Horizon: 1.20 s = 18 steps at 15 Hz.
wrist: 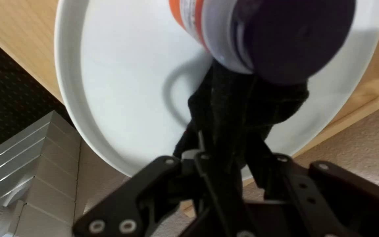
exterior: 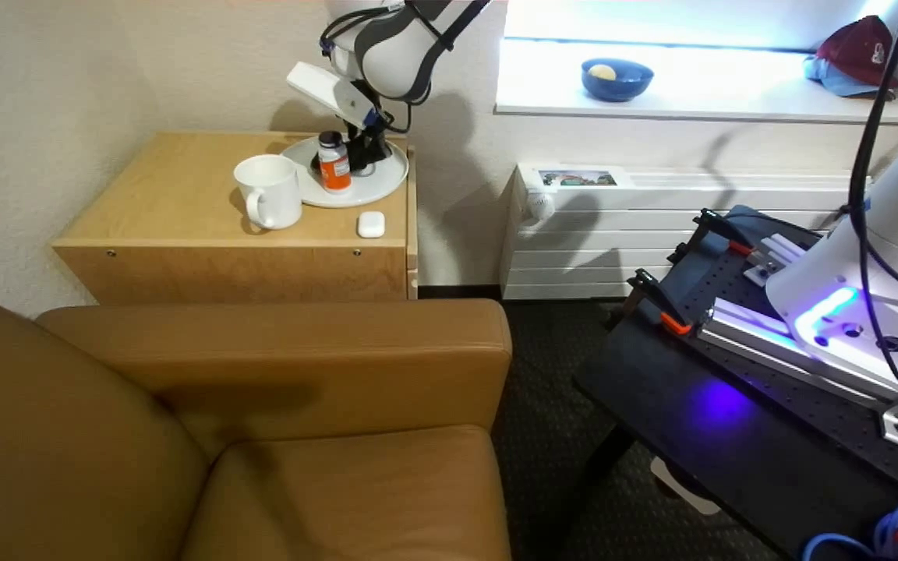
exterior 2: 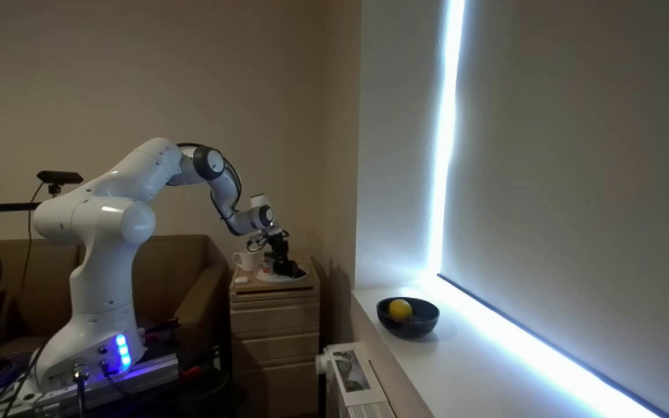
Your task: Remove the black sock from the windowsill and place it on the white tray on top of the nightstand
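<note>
My wrist view puts the black sock (wrist: 262,105) right at the jaws, inside the outline of the white tray (wrist: 127,72), yet with black on black I cannot tell whether they grip it. An orange-labelled bottle (wrist: 252,33) shows at the sock's twelve o'clock, and in an exterior view I see it upright on that tray, with a white mug (exterior: 273,195) near the tray's nine o'clock on the worktop (exterior: 184,191).
</note>
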Each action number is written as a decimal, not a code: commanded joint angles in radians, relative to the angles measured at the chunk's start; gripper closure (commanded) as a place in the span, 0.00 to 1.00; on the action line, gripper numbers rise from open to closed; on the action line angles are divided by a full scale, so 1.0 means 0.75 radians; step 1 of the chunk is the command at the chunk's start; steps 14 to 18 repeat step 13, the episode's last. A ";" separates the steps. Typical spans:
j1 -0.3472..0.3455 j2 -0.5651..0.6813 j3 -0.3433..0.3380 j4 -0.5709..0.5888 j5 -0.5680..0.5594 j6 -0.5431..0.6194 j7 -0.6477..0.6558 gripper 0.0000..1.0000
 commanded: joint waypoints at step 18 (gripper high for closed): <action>-0.356 -0.338 0.384 -0.171 0.410 0.182 -0.568 0.00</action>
